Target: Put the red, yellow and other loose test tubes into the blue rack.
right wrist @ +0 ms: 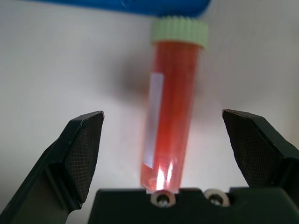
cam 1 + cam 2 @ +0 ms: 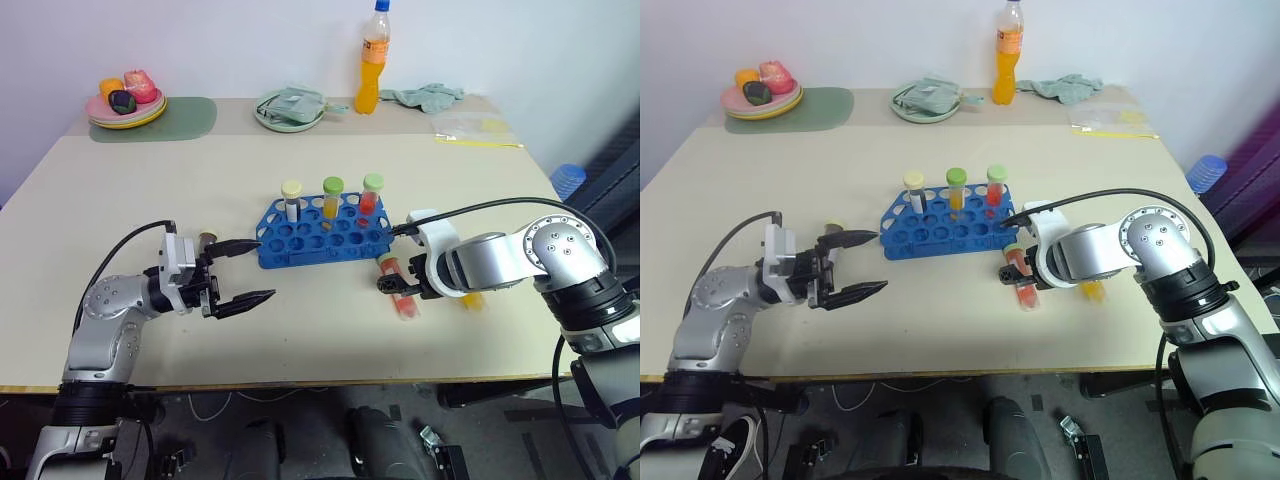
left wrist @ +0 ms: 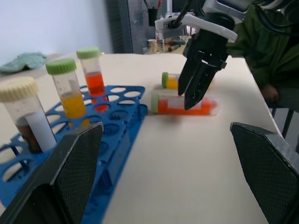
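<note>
Right wrist view puts the red tube (image 1: 170, 107) lying flat on the table (image 2: 150, 200), green cap toward the blue rack (image 2: 325, 235) and just short of its front edge, centred between the spread fingers. Looks like a small, light, rigid plastic tube with liquid sealed in — smooth and round, likely to roll or slip, so best pinched across mid-barrel below the cap. The right gripper (image 2: 398, 285) hangs over it, jaws wide, nothing held. A yellow tube (image 3: 175, 80) lies just beyond the red one. Three capped tubes already stand in the rack's back row. The left gripper (image 2: 245, 272) sits by the rack's left end — jaws apart, empty.
</note>
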Tool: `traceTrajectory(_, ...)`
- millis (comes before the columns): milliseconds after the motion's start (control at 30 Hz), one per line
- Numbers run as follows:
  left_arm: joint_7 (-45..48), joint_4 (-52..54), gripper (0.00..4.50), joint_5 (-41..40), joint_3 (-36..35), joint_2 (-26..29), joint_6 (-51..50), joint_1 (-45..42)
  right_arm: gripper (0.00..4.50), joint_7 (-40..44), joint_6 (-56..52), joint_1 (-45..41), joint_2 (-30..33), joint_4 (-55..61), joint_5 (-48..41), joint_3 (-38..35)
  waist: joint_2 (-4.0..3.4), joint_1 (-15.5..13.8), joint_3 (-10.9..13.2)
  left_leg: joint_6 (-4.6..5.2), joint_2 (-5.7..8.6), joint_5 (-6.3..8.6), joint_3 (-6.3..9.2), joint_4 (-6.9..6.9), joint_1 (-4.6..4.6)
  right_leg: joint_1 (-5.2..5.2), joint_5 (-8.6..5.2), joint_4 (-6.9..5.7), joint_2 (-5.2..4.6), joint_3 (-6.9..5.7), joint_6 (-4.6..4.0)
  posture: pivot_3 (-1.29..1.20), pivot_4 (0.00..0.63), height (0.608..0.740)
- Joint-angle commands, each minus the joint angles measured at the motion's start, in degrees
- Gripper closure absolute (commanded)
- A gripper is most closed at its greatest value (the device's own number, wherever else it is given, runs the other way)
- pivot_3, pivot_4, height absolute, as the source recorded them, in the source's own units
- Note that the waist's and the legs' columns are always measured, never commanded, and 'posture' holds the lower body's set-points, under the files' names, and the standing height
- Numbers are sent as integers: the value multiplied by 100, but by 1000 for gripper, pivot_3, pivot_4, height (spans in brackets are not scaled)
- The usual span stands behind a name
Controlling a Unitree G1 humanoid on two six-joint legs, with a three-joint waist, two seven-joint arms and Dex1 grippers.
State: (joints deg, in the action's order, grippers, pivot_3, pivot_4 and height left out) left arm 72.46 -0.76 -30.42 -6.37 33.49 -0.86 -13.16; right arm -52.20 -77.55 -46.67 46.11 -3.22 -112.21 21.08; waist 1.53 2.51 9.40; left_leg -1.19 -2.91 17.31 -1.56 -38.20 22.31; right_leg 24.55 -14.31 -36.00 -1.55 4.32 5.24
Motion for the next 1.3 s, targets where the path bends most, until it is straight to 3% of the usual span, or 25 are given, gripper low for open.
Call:
traceTrajectory(33, -60, 280, 14, -45, -56, 3, 68, 57, 0, -8, -44, -248, -36, -111, -79, -65, 0, 2, 0, 0, 0, 0, 0, 0, 0, 0, 0, 0, 0, 0, 0, 0, 150, 740)
traceTrajectory(567, -277, 695, 14, -98, -120, 41, 50, 469, 0, -217, -147, -197, -355, -420, -79, -18, 0, 2, 0, 0, 0, 0, 0, 0, 2, 1, 0, 1, -1, 0, 0, 0, 150, 740)
traceTrajectory(600, -287, 707, 0, -96, -123, 45, 54, 488, 533, -228, -146, -174, -348, -417, -79, -25, 0, 3, 0, 0, 0, 0, 0, 0, 2, 1, 0, 2, -1, 0, 0, 0, 150, 740)
traceTrajectory(633, -292, 716, 0, -96, -123, 49, 55, 498, 776, -235, -144, -147, -341, -402, -79, -27, 0, 3, 0, 0, -1, 0, 0, 1, 2, 2, 0, 2, -1, 0, 0, 0, 150, 740)
traceTrajectory(833, -318, 720, 0, -113, -108, 36, 43, 475, 3670, -314, -98, 23, -261, -270, -79, -5, 0, 3, -1, 0, 0, 0, -1, 1, 2, 2, 0, 2, -1, 0, 0, 0, 150, 740)
traceTrajectory(967, -272, 623, 0, -106, -95, 43, 56, 408, 3707, -516, 83, -292, -458, -375, -79, -266, 1, 14, -1, 0, -1, 0, 0, 1, 1, 2, 0, 2, 0, 0, 0, 0, 150, 740)
traceTrajectory(1100, -214, 434, 0, -77, -54, 13, 86, 213, 3707, 1050, -563, -365, -6, -5, -79, -33, -2, -6, 0, 0, -1, 0, 0, 2, 2, 5, 0, 2, 2, 0, 0, 0, 150, 740)
traceTrajectory(1200, -145, 255, 0, -48, -14, 4, 117, 35, 3707, 2943, -938, -641, 445, 833, -79, 183, -9, -32, 5, 1, -1, 1, 5, 6, 8, 5, 0, 10, -1, -8, 0, 0, 150, 740)
traceTrajectory(1300, -82, 28, 0, -28, -4, -16, 153, -165, 3707, 3579, -377, -287, 635, 1469, 241, -406, 5, -15, -4, 3, -3, 2, 10, 7, 9, 2, 0, 19, -1, -14, 0, 0, 150, 740)
